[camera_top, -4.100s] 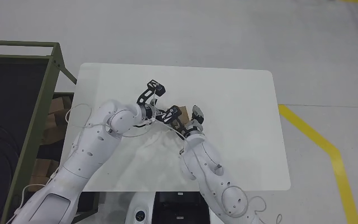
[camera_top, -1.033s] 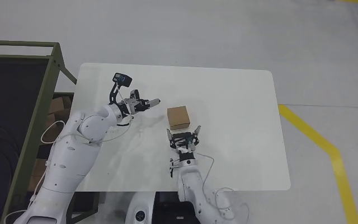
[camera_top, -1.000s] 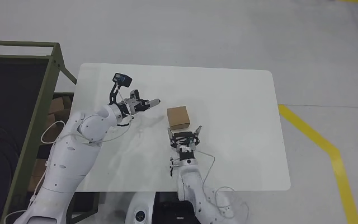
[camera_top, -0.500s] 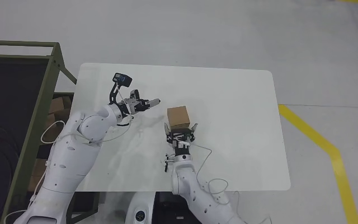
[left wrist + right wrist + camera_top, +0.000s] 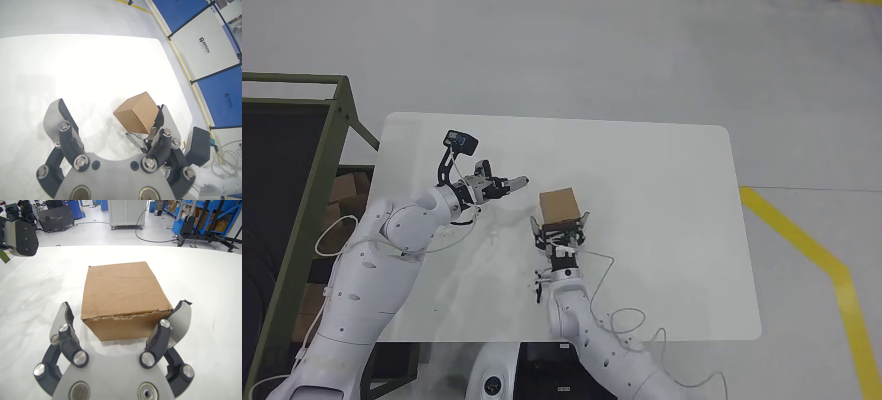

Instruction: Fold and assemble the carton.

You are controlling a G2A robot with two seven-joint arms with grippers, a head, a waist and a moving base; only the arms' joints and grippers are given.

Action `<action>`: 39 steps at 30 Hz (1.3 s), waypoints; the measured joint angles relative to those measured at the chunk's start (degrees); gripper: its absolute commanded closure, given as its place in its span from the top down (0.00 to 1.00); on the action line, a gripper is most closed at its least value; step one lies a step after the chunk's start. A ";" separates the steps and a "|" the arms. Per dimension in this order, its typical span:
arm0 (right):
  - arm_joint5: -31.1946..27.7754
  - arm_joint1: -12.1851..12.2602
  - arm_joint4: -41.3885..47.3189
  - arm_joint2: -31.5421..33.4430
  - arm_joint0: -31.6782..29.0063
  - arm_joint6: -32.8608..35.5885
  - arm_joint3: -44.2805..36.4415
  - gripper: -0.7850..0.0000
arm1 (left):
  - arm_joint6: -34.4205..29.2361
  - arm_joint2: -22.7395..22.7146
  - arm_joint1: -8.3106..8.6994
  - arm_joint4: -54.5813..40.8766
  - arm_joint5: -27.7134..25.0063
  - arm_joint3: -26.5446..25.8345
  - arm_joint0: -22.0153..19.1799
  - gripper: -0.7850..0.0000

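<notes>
Since the carton (image 5: 559, 207) sits closed near the middle of the surface (image 5: 662, 170), the right end effector (image 5: 560, 230), released and flanking its 6 o'clock end, should probably centre itself across both side walls before squeezing, so the ragged seam is not crushed. At the carton's 9 o'clock the left end effector (image 5: 514, 184) hangs released, apart from it. A green rack (image 5: 292, 77) stands off the surface's 9 o'clock edge, out of the way.

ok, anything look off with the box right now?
Mostly fine: the box stands closed on the table. One flaw: its top edge nearest the right gripper is ragged and frayed, and a faint crease runs across the top face. The gripper is open at that end.
</notes>
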 measured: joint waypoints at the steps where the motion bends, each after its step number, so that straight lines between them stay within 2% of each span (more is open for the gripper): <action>1: -0.10 -0.01 -0.10 0.24 0.06 0.03 0.03 1.00 | 0.00 0.00 0.00 0.00 0.00 0.00 0.00 1.00; 9: -1.38 0.31 -1.04 2.06 -0.67 -0.20 -0.52 1.00 | 0.00 0.00 0.00 0.00 0.00 0.00 0.00 1.00; 19: -10.07 2.15 -7.80 3.86 -0.28 4.16 -1.92 1.00 | 0.00 0.00 0.00 0.00 0.00 0.00 0.00 1.00; 28: -13.85 3.93 -11.92 6.86 -1.92 6.91 -5.86 1.00 | 0.00 0.00 0.00 0.00 0.00 0.00 0.00 1.00; 39: -14.90 3.98 -12.72 6.94 -1.75 9.59 -6.63 1.00 | 0.00 0.00 0.00 0.00 0.00 0.00 0.00 1.00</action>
